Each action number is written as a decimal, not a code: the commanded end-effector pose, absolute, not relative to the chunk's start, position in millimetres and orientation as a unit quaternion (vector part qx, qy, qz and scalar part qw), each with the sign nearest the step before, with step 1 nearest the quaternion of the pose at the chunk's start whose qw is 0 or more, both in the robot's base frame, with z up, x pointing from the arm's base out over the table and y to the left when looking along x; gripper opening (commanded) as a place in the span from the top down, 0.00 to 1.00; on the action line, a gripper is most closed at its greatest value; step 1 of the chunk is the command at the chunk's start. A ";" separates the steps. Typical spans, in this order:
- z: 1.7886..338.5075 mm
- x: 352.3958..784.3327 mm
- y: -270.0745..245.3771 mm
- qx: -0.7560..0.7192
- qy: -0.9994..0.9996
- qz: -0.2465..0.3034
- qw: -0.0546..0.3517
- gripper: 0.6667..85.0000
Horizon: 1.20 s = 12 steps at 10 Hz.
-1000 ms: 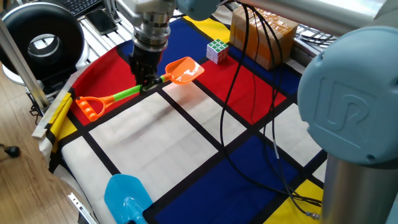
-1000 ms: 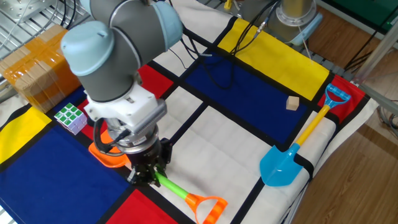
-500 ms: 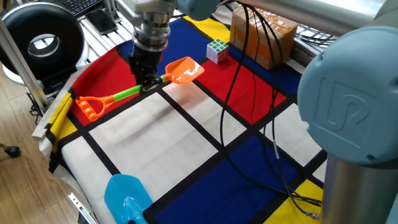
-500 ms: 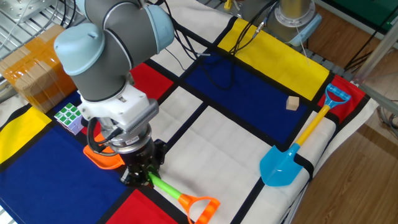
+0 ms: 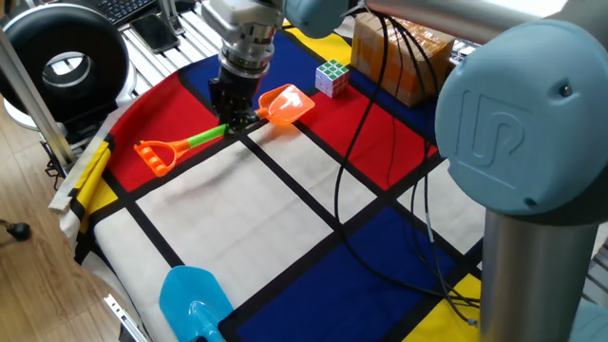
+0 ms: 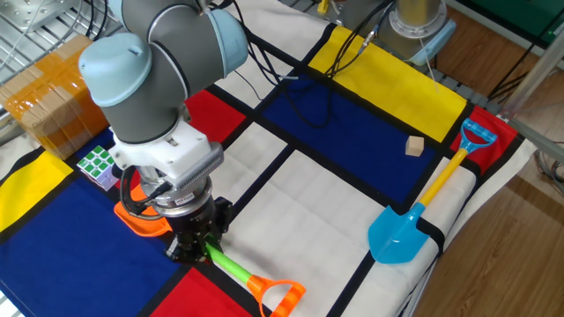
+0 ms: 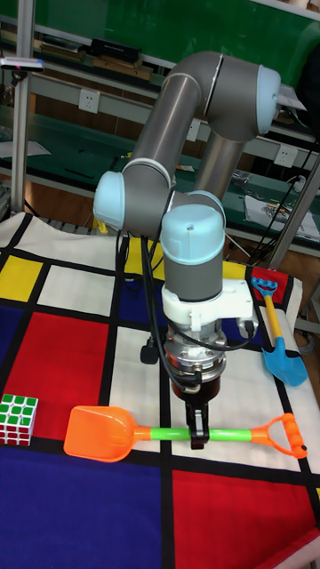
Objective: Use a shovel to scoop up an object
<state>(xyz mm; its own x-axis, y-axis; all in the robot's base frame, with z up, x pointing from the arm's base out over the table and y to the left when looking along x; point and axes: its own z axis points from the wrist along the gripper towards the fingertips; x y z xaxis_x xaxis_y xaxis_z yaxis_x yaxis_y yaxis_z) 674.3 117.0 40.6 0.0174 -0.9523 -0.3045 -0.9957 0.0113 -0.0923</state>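
My fingers [image 7: 197, 432] are clamped on the green shaft of the shovel [image 7: 169, 434], gripping it about midway between the orange blade and the D-shaped handle; the gripper [image 5: 237, 112] points down at the counter [image 5: 285, 247], somewhat tilted. In the other fixed view the wrist hides the fingers [image 6: 196, 244] almost wholly, and only the handle end and part of the blade of the shovel [image 6: 238, 275] show.

Change over the last second: the shovel [image 5: 223, 128] has travelled with my gripper toward the far edge of the counter, blade leading. The handle has left the red field's near corner, and the blade now lies closer to the cube [image 5: 331, 78]. The grip itself looks unaltered.

The cube has not moved. It sits on the counter near the far edge, just ahead of the blade, with a small gap between them, and close to the cardboard box [image 5: 399, 52]. In the tall fixed view the cube [image 7: 18, 419] stands beside the blade tip, apart from it.

I read this as the approach stroke under way: the blade is roughly lined up but has not reached the cube, so the scoop is not yet made. A blue shovel [image 6: 421, 209] lies unused near the opposite edge, beside a small tan block [image 6: 414, 146].
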 end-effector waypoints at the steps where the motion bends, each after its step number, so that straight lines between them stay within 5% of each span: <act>1: 43.6 673.0 119.3 -0.704 0.690 0.085 0.148 1.00; 12: 26.8 663.9 68.6 -0.713 0.681 0.079 0.147 1.00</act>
